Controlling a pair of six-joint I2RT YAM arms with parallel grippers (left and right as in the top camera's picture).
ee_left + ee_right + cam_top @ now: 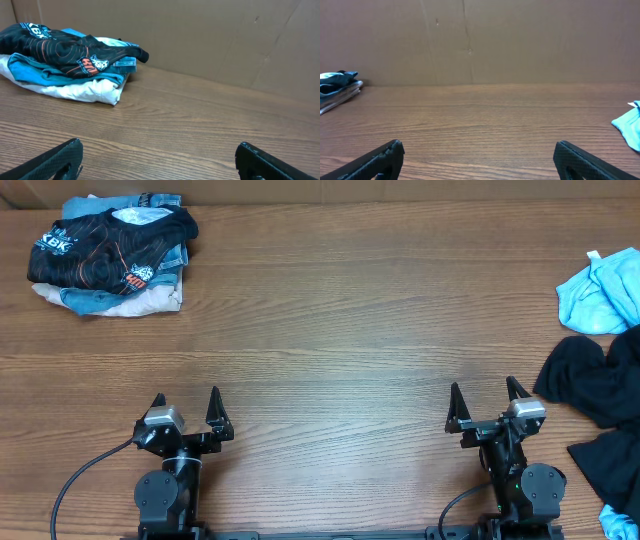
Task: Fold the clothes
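– T-shirt (598, 385) first: where is it lying?

– At the right edge of the overhead view, a crumpled plain black heap on the desk (330, 330), partly cut off by the frame. More black cloth sits just below it. I cannot tell whether that is the same garment.

– And what is holding it?

– Nothing. The right pincer (484, 388) stands near it at the lower right, apart from the cloth, released with its jaws spread wide and empty. The left pincer (186, 398) mirrors it at the lower left, equally released and empty.

– Why are they parked like that?

– My guess is that they are waiting at the near edge, so the broad bare middle of the desk is free for spreading and folding. Folding looks not yet begun, since the shirt is bunched and not laid flat.

– What is the stack (105, 255) in the upper left?

– Folded garments with a printed black shirt (100, 240) on top, orange and white marks showing. It sits well apart from the heap, probably the finished pile. A light blue garment (600, 290) lies loose just above the T-shirt, likely waiting its turn.

– Can either wrist camera see the T-shirt?

– No. The left wrist view faces the stack, and the right wrist view catches only a blue corner at its right edge and part of the stack at its left. I judge the right arm must swing toward the heap, and soft fabric may drag the blue piece along.
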